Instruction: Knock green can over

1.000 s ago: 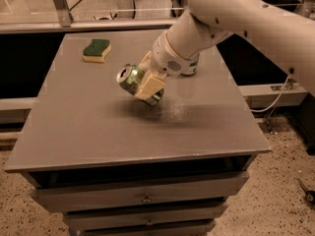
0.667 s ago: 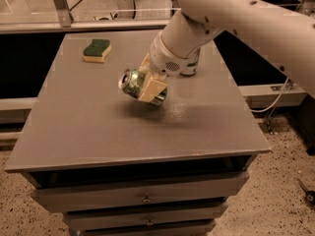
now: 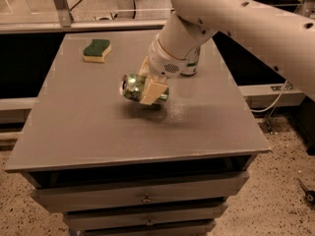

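Note:
The green can (image 3: 130,87) lies tilted on its side in my gripper (image 3: 149,94), its silver top facing left, just above or touching the grey table (image 3: 74,127) near the middle. My gripper is opening around the can; a beige finger (image 3: 152,90) crosses the can's front. The white arm comes in from the upper right. The can's underside and its contact with the table are hidden in shadow.
A green and yellow sponge (image 3: 97,50) lies at the table's back left. A paler can (image 3: 191,63) stands behind my arm at the back right, partly hidden. Drawers sit below the table's front edge.
The gripper with the tilted can has moved slightly down toward the table surface. The sponge and the other can have not moved.

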Robot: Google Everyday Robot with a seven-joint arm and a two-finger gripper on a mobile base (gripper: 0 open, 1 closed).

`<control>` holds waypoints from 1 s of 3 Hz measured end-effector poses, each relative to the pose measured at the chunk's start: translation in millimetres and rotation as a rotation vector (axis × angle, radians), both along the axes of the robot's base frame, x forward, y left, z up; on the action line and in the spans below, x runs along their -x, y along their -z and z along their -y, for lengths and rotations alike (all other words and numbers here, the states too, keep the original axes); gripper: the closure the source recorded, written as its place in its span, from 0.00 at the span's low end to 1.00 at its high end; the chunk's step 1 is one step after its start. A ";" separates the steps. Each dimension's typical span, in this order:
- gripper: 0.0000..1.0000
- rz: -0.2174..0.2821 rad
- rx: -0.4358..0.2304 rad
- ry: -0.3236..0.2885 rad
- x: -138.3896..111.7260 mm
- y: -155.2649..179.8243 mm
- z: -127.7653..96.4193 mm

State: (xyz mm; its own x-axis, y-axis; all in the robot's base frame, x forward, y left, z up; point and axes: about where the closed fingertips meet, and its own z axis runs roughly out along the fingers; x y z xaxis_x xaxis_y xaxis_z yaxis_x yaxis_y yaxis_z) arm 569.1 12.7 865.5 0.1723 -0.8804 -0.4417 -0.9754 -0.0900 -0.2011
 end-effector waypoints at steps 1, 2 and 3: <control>0.19 -0.010 0.006 -0.032 5.4 1.2 -5.8; 0.00 -0.012 -0.002 -0.072 11.7 -3.9 -13.9; 0.00 -0.013 -0.017 -0.092 16.0 -9.5 -18.1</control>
